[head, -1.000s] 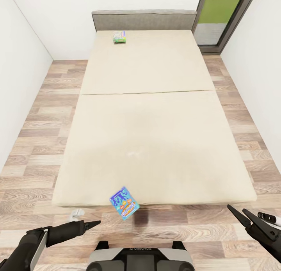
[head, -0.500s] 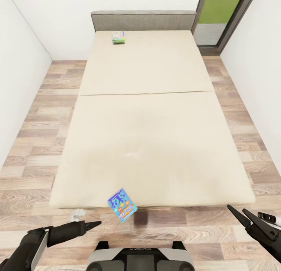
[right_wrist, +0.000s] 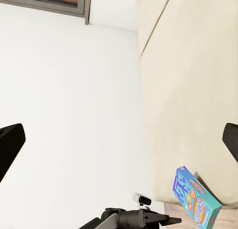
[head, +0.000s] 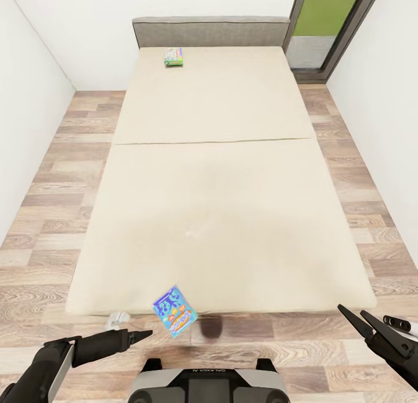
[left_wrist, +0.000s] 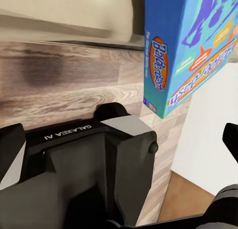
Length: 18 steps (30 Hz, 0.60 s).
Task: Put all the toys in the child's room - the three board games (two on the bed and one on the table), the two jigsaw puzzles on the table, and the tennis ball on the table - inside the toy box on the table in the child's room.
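Wood floor, cream bed; blue board game overhanging foot edge.

Big bed with cream mattress fills the middle of the room, a seam across it, grey headboard at the far end against the white wall. Wood-plank floor on both sides. Dark-framed door with green pane at far right corner.
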{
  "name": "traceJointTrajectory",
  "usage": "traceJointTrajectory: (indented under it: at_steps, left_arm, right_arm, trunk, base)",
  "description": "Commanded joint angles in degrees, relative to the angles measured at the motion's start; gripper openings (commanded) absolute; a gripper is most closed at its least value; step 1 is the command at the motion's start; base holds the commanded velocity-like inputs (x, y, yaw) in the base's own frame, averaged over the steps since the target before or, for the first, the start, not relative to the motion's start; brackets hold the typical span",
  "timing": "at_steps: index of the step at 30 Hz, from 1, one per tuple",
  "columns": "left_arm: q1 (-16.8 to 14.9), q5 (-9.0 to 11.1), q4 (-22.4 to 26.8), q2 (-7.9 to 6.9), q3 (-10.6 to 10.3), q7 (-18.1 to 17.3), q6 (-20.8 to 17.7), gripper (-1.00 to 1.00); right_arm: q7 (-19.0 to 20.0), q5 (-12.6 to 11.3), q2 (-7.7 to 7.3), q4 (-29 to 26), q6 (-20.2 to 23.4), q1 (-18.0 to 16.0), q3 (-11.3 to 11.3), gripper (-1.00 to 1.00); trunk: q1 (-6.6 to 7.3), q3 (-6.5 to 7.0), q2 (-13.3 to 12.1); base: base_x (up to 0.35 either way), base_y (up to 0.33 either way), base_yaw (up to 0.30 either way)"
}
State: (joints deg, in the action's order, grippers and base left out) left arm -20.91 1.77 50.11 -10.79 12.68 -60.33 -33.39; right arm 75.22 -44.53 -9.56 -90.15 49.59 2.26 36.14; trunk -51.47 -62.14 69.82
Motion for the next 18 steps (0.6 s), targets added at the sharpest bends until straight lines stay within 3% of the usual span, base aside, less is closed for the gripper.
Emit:
traceJointTrajectory:
  at_steps: [1,18]
  left_arm:
    - [0.0,0.2,0.0,0.00,0.0,-0.1,-0.5,1.00]
    - [0.0,0.2,0.0,-0.02,0.0,-0.1,-0.5,1.00]
  right_arm:
    - [-0.1,-0.3,-0.02,0.0,0.4,0.0,0.0,1.00]
    - [-0.1,-0.3,-0.02,0.0,0.4,0.0,-0.1,1.00]
  trunk:
    - [-0.01,-0.02,0.0]
    - [-0.01,-0.02,0.0]
  base:
    - [0.007,-0.008,0.000]
    - [0.027,-0.016,0.000]
